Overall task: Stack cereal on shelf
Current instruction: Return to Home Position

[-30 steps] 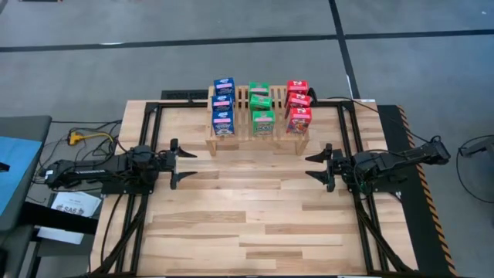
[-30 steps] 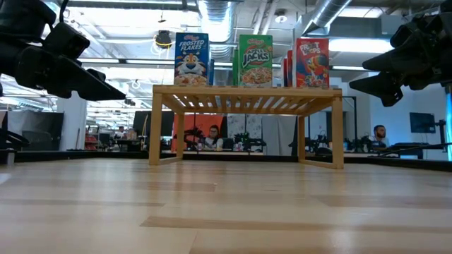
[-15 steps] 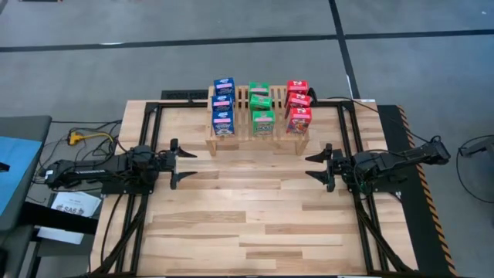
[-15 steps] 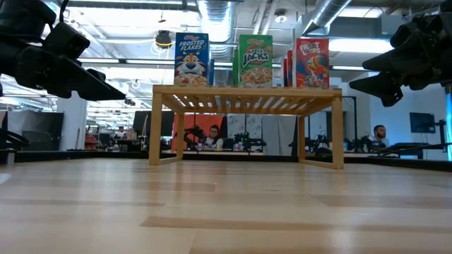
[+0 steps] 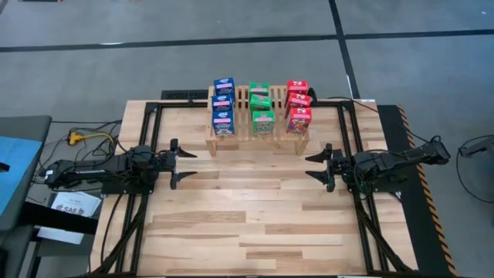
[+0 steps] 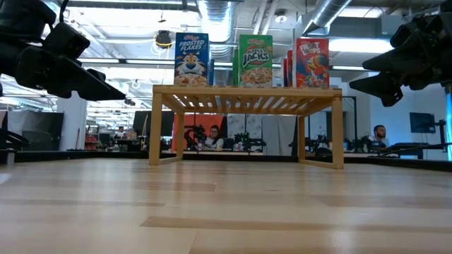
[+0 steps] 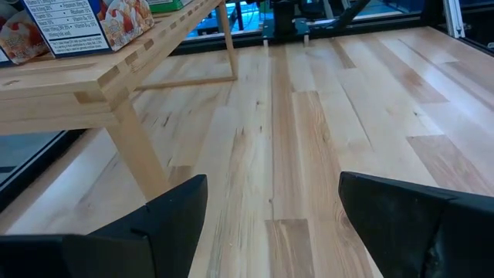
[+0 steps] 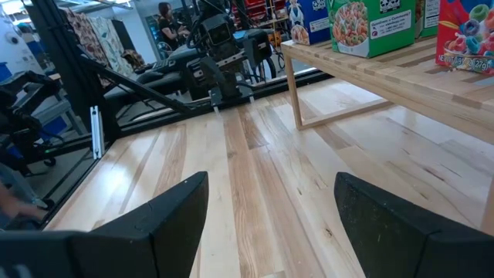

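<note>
change: none since a second ago | left claw (image 5: 183, 164): spread, empty | right claw (image 5: 312, 166): spread, empty | nine boxes (image 5: 263, 121) on shelf (image 5: 241, 127) | task: likely done

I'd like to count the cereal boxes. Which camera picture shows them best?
The high view: all nine cereal boxes show on the rack, in blue, green and red rows. The low view shows mainly the front three; the wrist views catch only a few.
</note>
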